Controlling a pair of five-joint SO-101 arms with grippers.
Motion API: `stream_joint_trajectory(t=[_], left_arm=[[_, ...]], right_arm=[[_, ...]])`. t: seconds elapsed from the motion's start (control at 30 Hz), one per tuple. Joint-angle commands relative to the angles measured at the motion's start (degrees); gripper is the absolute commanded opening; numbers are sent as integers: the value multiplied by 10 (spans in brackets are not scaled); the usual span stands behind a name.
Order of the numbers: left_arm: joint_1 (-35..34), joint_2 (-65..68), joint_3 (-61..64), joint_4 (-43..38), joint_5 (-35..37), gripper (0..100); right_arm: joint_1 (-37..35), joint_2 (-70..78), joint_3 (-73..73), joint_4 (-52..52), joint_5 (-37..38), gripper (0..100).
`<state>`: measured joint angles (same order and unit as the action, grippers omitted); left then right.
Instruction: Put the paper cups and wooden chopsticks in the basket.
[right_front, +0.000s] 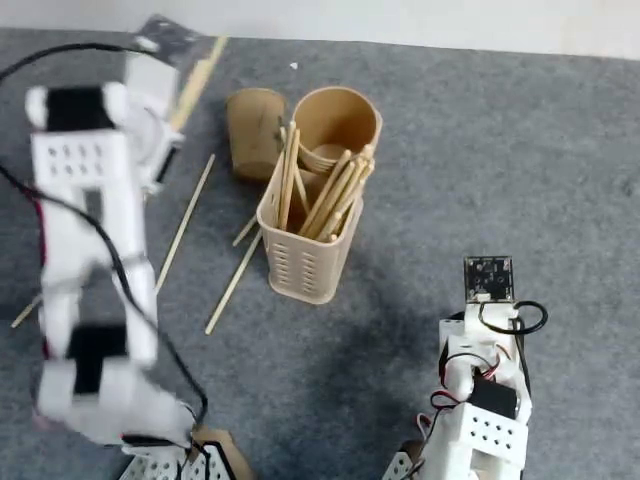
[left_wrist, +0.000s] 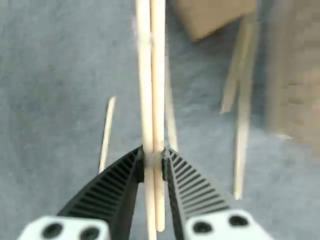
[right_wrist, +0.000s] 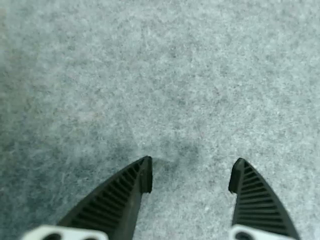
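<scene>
1. The left gripper (left_wrist: 153, 155) clamped two wooden chopsticks (left_wrist: 151, 75), well apart from the basket (right_front: 300, 265).
2. The right gripper (right_wrist: 190, 175) gaped wide, away from the basket.
3. Two paper cups (right_front: 252, 130) lay just beside the basket.

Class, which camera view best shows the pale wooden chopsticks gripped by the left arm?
The left wrist view: the pale wooden chopsticks sit clamped side by side in the left gripper, up close. In the high view their slanted end sticks out beyond the arm. The right wrist view faces grey carpet.
</scene>
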<state>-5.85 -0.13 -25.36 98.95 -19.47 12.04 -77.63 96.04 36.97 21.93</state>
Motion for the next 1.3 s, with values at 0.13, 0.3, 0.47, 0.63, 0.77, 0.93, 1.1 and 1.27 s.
stream_joint_trajectory(t=[0.13,0.3,0.47,0.63,0.77,0.93,1.1,1.27], left_arm=[[180,-335,193,-236,109,4],[269,-393,316,-427,110,4],[336,-409,395,-550,110,4],[344,-408,502,-598,109,4],[314,-411,611,-653,109,5],[284,-425,655,-658,143,93],[278,-505,651,-641,190,168],[274,-570,650,-624,188,168]], right_arm=[[-4,-7,18,-10,5,260],[-4,-7,18,-10,6,260],[-4,-7,18,-10,6,260],[-4,-7,18,-10,6,260],[-3,-7,18,-10,6,260],[-3,-7,18,-10,6,260],[-3,-7,18,-10,6,260],[-4,-7,18,-10,6,260]])
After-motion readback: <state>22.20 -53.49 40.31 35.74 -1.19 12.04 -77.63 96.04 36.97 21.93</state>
